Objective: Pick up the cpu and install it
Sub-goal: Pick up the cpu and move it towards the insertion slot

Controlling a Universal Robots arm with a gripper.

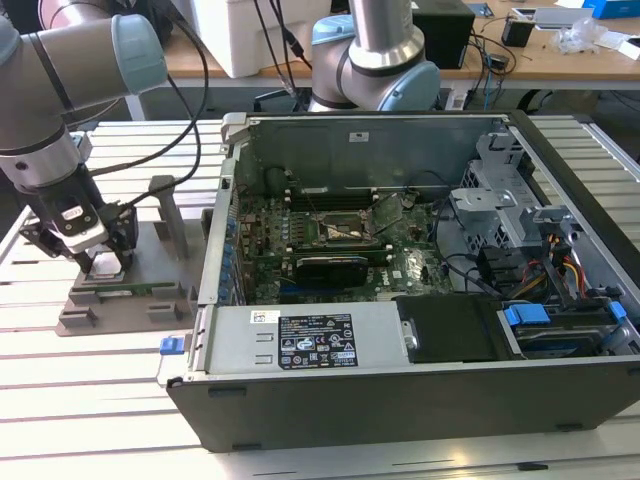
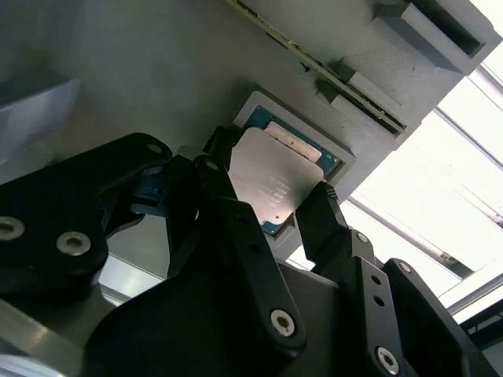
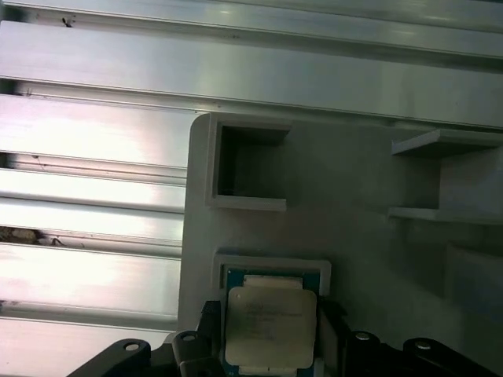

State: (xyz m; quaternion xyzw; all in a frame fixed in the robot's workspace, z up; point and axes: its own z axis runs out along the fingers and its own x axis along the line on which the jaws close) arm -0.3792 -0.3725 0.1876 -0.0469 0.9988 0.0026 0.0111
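While cpu [image 3: 269,326] sits in holder [image 3: 354,181] pkt, gripper [image 2: 269,177] straddles it.

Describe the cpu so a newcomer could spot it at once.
Start at the open computer case; to the exterior view's left lies a grey holder block. The cpu sits in its square recess beneath the gripper: the only flat, silvery square there.

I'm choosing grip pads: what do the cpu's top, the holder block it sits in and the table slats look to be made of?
The cpu: bare metal lid with a satin, silvery sheen, on a green board rim. The holder block: likely plastic, matte grey, even colour without glints. The table slats: probably brushed aluminium, given the bright, streaky reflections.
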